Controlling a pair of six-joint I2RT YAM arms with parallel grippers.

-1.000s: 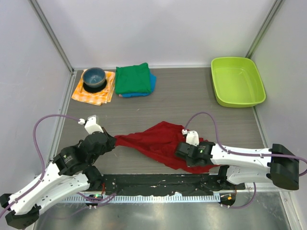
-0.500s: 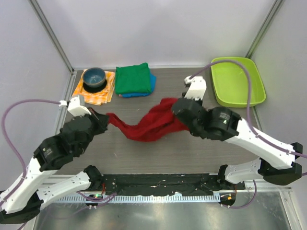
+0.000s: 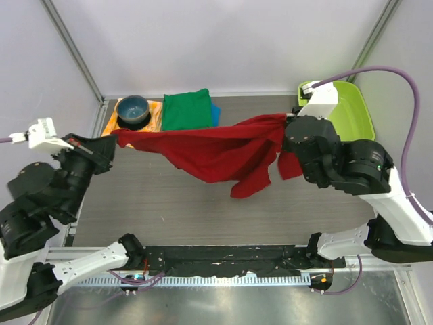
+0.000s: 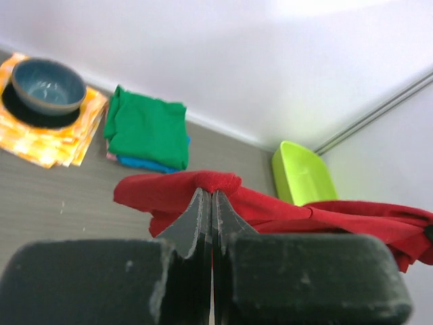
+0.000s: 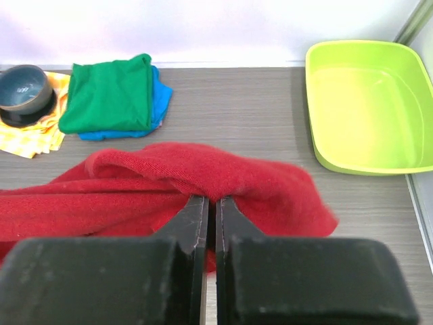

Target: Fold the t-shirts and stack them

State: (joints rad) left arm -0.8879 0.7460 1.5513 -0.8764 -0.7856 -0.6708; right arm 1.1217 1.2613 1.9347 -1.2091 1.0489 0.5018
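The dark red t-shirt [image 3: 210, 150] hangs stretched in the air between both arms, sagging in the middle above the table. My left gripper [image 3: 114, 137] is shut on its left end [image 4: 210, 181]. At the right end [image 5: 223, 177], my right gripper [image 3: 285, 122] is likewise shut on the cloth. A loose flap [image 3: 252, 183] droops from the shirt's right half. The green t-shirt [image 3: 187, 110] lies folded on top of the folded blue t-shirt [image 3: 214, 115] at the back of the table.
A blue-grey bowl [image 3: 132, 110] stands on an orange-and-white checked cloth [image 3: 110, 130] at the back left. A lime-green tub [image 3: 357, 112] sits at the back right, partly behind my right arm. Metal frame posts rise at both back corners.
Both arms have risen and spread apart, lifting the red shirt off the table and pulling it out from a crumpled bunch into a long hanging span.
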